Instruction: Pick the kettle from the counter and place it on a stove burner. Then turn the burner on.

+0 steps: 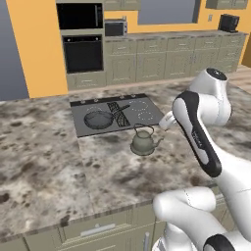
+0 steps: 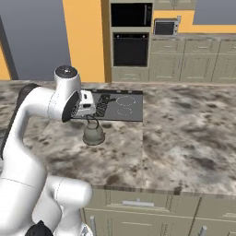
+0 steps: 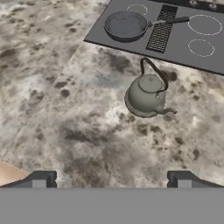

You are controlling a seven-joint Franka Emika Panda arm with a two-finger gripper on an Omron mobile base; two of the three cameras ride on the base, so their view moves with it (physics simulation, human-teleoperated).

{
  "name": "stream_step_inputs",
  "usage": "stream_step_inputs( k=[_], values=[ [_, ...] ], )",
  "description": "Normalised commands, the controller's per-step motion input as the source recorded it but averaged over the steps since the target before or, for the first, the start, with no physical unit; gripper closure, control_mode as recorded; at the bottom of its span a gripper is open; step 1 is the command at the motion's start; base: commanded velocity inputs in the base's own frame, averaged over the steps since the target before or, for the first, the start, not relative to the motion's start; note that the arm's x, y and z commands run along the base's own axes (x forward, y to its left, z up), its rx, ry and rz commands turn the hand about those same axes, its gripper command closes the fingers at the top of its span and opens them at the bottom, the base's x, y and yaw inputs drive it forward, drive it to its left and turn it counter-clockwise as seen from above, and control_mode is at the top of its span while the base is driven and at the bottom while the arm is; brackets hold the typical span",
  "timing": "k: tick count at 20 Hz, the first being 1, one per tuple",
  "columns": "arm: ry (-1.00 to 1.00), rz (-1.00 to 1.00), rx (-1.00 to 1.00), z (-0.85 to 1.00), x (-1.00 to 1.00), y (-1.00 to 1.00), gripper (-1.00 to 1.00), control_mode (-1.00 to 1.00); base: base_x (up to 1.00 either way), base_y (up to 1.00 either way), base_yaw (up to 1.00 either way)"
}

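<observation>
The small grey-green kettle [image 3: 146,95] stands upright on the mottled counter [image 3: 52,87], just in front of the dark cooktop [image 3: 175,41]. Its wire handle arches up and its spout points right in the hand view. My gripper [image 3: 111,179] hangs above the counter, well short of the kettle, open with nothing between its fingertips [image 3: 41,179]. From the base, the kettle [image 1: 143,141] sits near the cooktop's front edge, and my hand [image 2: 85,103] hovers high on the near side of the kettle [image 2: 93,133]. White-ringed stove burners [image 3: 204,24] lie free on the cooktop's right side.
A dark frying pan [image 3: 126,25] occupies the left burner, its handle reaching over the central grille [image 3: 159,33]. Small knobs [image 3: 205,4] line the cooktop's far edge. Wall ovens [image 1: 82,51] and cabinets stand across the room. Broad counter [image 1: 49,162] spreads left of the kettle.
</observation>
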Motion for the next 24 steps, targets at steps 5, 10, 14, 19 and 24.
stream_step_inputs(
  k=[5,10,14,19,24],
  values=[
    [0.1,0.23,-0.05,-0.39,0.46,0.0,-1.0,-1.0,0.0,0.0,0.0],
    [0.06,0.04,0.0,0.0,0.48,-0.02,-1.0,-1.0,0.0,0.0,0.0],
    [0.02,0.0,0.0,-0.02,0.6,-0.02,-1.0,-1.0,0.0,0.0,0.0],
    [0.05,0.0,-0.01,-0.19,0.79,0.0,-1.0,-1.0,0.0,0.0,0.0],
    [0.01,0.0,-0.04,-0.35,0.69,0.0,-1.0,-1.0,0.0,0.0,0.0]
  ],
)
